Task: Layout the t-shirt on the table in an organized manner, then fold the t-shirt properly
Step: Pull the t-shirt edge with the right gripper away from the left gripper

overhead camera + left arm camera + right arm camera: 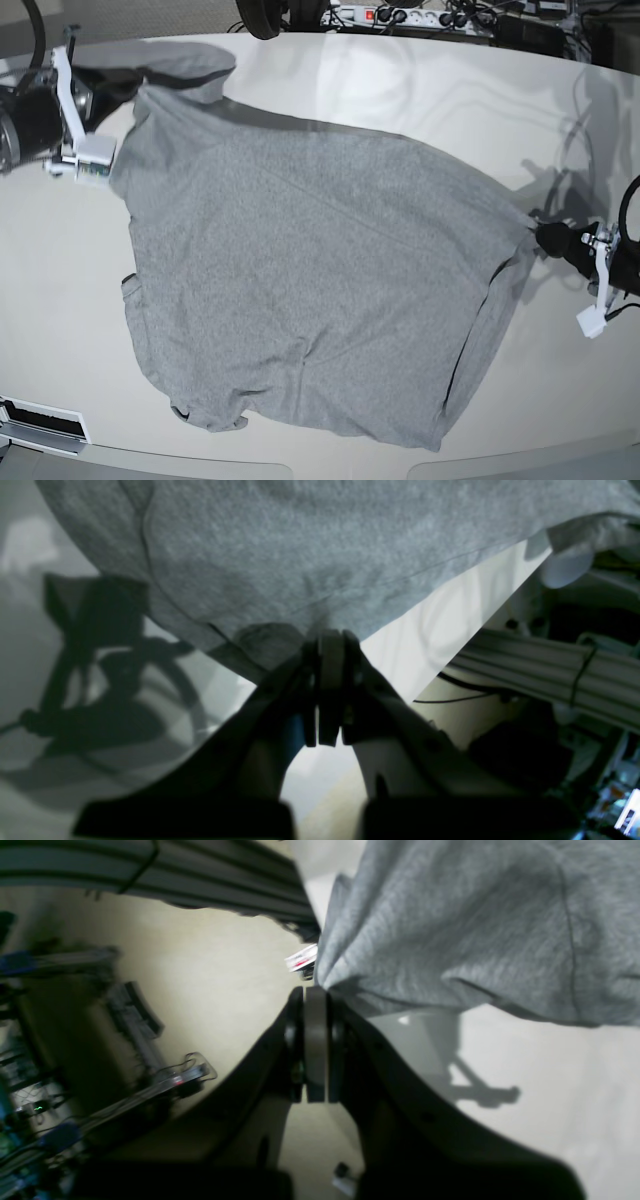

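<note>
The heather-grey t-shirt (pixel 300 270) hangs stretched between my two grippers, plain side up, no lettering showing. Its far edge is lifted and casts a shadow on the off-white table (pixel 420 90); its lower part lies near the front edge. At the right of the base view my left gripper (pixel 541 237) is shut on a shirt corner. The left wrist view shows this gripper (pixel 327 636) pinching the cloth (pixel 310 545). At the far left my right gripper (pixel 122 82) is shut on another corner. The right wrist view shows it (pixel 316 988) clamping the fabric (pixel 450 915).
A power strip with cables (pixel 400 17) lies beyond the table's far edge. A white flat part (pixel 40 425) sits at the front left edge. Both wrist views show aluminium frame rails (pixel 540 665) (pixel 150 870) and the floor past the table's edge.
</note>
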`<state>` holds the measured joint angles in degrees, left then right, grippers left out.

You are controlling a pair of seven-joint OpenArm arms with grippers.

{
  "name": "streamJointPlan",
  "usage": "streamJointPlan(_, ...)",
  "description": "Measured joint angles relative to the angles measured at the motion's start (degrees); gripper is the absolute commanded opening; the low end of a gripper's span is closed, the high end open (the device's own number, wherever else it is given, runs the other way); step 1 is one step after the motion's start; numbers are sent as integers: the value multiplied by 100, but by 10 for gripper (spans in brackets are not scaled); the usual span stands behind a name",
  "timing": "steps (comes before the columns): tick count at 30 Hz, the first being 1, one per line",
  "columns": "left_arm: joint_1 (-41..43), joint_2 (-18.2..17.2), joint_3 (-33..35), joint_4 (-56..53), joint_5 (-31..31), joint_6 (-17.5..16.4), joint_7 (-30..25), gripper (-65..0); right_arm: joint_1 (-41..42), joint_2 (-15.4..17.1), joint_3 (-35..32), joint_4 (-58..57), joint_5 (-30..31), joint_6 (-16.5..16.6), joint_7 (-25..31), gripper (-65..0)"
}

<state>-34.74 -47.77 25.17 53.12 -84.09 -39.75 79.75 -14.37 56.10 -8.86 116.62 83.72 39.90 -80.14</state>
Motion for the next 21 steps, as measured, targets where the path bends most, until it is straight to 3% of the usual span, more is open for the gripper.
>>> streamJointPlan(11,1178,-52,0,-4,2,2,-24,-650,-935,-31,7,0,-15,2,-2,-650)
streamJointPlan(14,1447,-212,0,13,-7,0,-33,-650,-1191,-55,2,0,-48,0,-4,-650)
streamJointPlan(21,1875,-817,0,625,-7,7,-17,-650,-1290,-57,4,0,-953,2,7,-650)
